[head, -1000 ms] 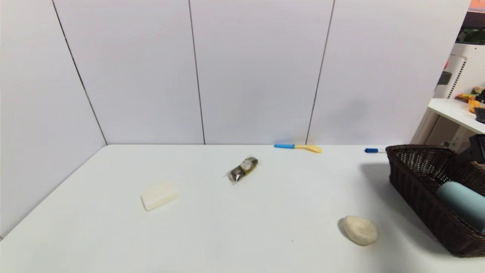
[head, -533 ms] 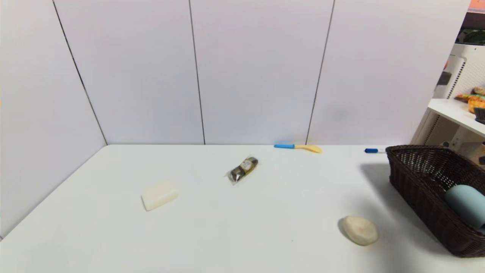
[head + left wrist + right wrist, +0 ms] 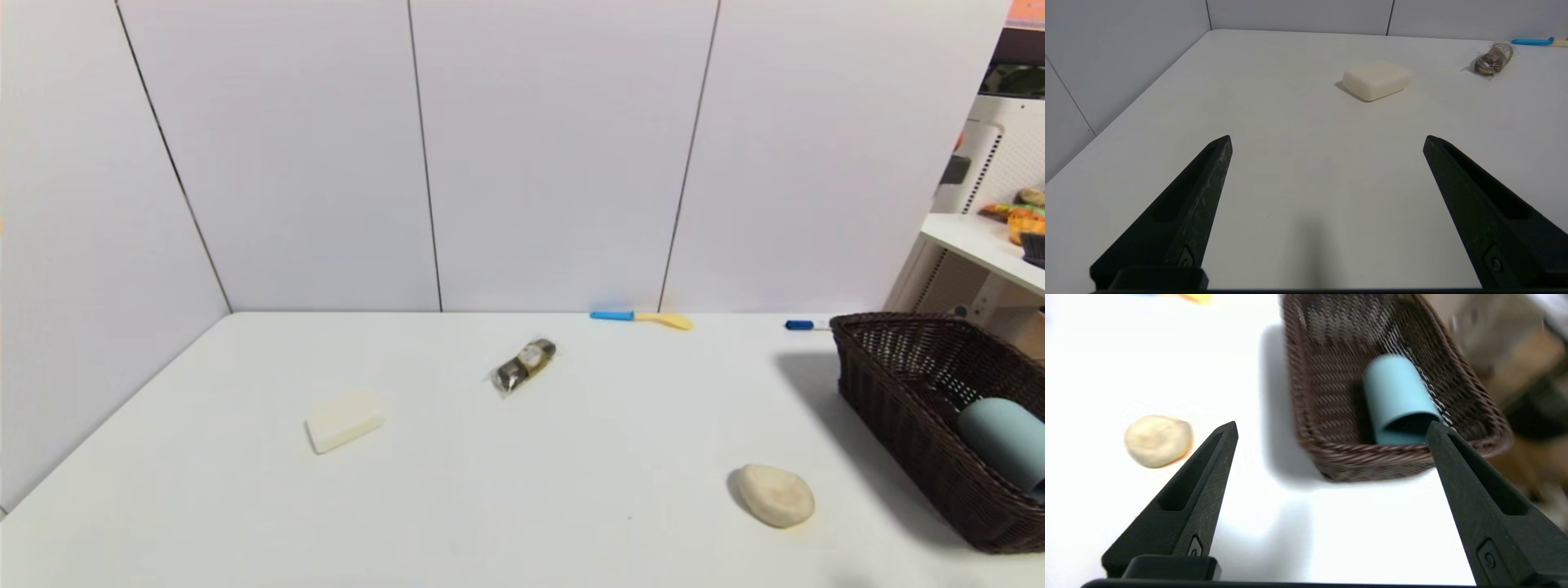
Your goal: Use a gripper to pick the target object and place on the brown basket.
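The pale blue-grey cup (image 3: 1006,441) lies on its side inside the brown wicker basket (image 3: 902,384) at the table's right edge. The right wrist view shows the cup (image 3: 1397,396) in the basket (image 3: 1327,388) with its dark mouth toward the camera. My right gripper (image 3: 1331,430) is open and empty, above the table in front of the basket; it is out of the head view. My left gripper (image 3: 1327,139) is open and empty over the left part of the table, also out of the head view.
A beige stone-like lump (image 3: 775,495) lies left of the basket. A white soap-like bar (image 3: 344,420) lies mid-left. A wrapped snack (image 3: 524,365), a blue-and-yellow spatula (image 3: 643,318) and a blue pen (image 3: 804,325) lie toward the back wall.
The right arm's dark part near the basket's far right corner has left the head view. The cup rolled a little to the right in the basket and now lies still.
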